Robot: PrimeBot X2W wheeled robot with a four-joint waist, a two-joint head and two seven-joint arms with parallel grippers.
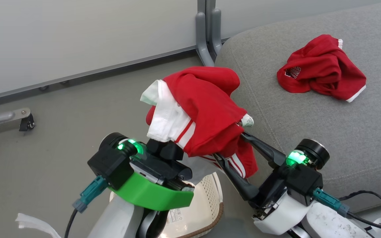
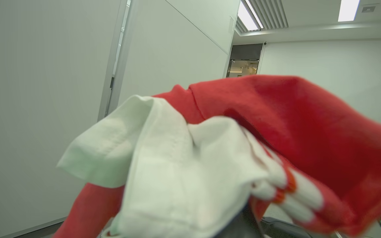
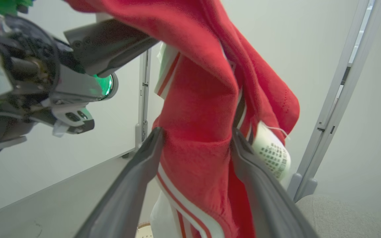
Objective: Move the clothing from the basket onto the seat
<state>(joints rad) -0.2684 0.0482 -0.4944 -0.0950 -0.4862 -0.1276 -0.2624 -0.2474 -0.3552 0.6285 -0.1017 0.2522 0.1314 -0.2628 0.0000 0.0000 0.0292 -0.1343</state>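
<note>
Count: two red garments, one basket, one seat. The first garment (image 1: 207, 109), red with a white panel and stripe trim, is held up over the basket (image 1: 207, 195) and beside the seat (image 1: 309, 132) edge. It is pinched by the left gripper (image 1: 167, 148), closed tight, fingertips buried in cloth. The right gripper (image 3: 197, 134) is spread fully wide; the cloth hangs between its two fingers (image 3: 134, 178), unclamped. The second garment (image 1: 321, 67) is found crumpled on the seat, well apart.

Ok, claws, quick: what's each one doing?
Left claw: closed on the red-and-white garment.
Right claw: open, straddling its hanging cloth, not gripping.
</note>
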